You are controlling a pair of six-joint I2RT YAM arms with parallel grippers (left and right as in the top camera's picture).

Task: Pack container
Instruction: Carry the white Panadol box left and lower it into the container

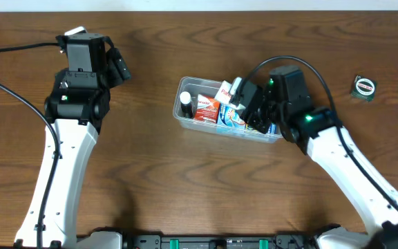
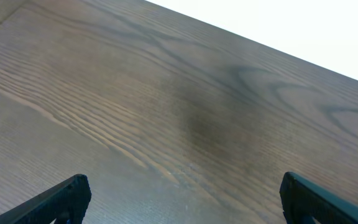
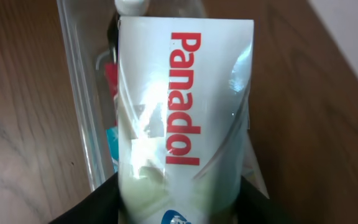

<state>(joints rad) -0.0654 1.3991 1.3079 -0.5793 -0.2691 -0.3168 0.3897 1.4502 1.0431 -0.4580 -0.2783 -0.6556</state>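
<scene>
The clear plastic container (image 1: 185, 119) sits mid-table and holds a small white-capped bottle (image 1: 186, 101) and red and blue packets (image 1: 206, 111). My right gripper (image 1: 249, 105) is over the container's right half, shut on a white Panadol packet (image 3: 182, 106) that fills the right wrist view; the packet's top also shows in the overhead view (image 1: 228, 92). The container's wall shows beside it in the right wrist view (image 3: 82, 106). My left gripper (image 2: 182, 199) is open and empty over bare wood at the far left, well away from the container.
A small square dark green packet with a round white label lies at the far right of the wooden table (image 1: 150, 180). Black cables run along both arms.
</scene>
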